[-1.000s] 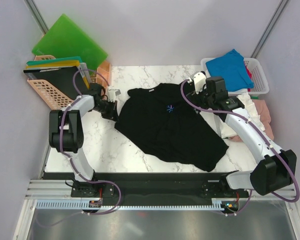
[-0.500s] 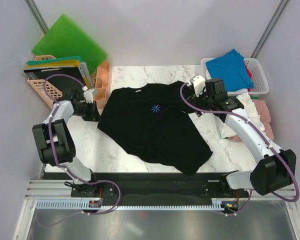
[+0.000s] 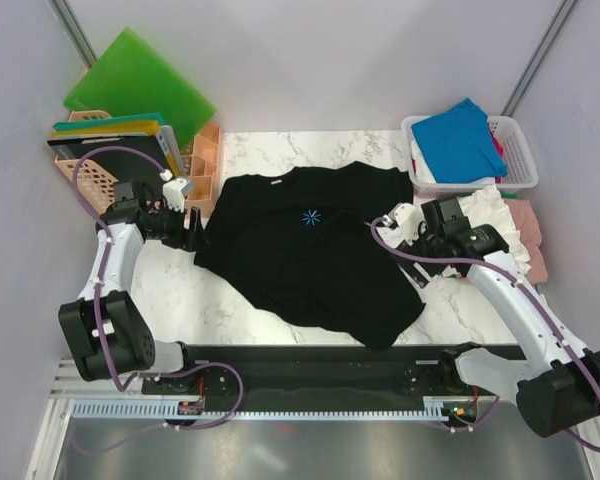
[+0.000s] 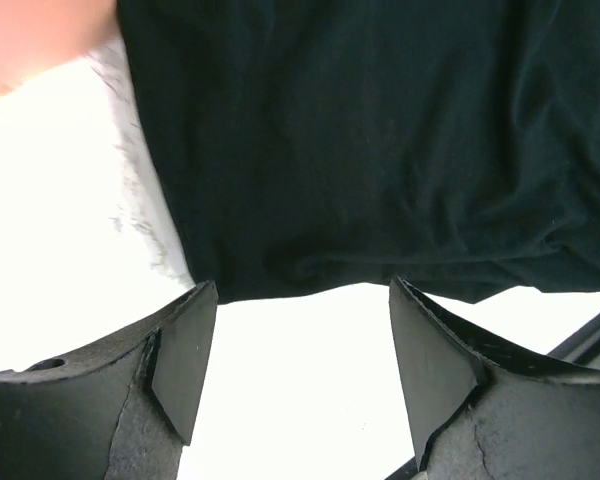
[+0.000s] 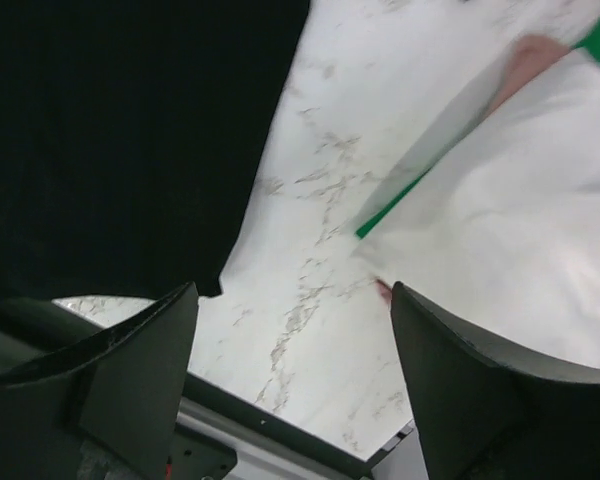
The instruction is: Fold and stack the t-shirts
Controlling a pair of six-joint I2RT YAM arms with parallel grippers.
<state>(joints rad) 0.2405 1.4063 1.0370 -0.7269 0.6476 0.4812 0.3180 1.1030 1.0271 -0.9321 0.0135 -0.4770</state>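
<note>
Black t-shirt [image 3: 310,250] dragged leftward, left claw [image 4: 300,330] now released, wide at its edge, right claw [image 5: 295,340] wide, empty.

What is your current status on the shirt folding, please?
Left gripper open, empty. Right gripper open, empty. Black t-shirt spread out, unfolded. No clutter on it.

Left claw [image 3: 193,234] dragged the black t-shirt [image 3: 310,265] leftward, then let go.

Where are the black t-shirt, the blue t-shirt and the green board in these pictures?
black t-shirt [image 3: 310,258]: top view, middle of the body.
blue t-shirt [image 3: 458,132]: top view, middle of the crumpled cloth.
green board [image 3: 135,82]: top view, middle of its flat face.
</note>
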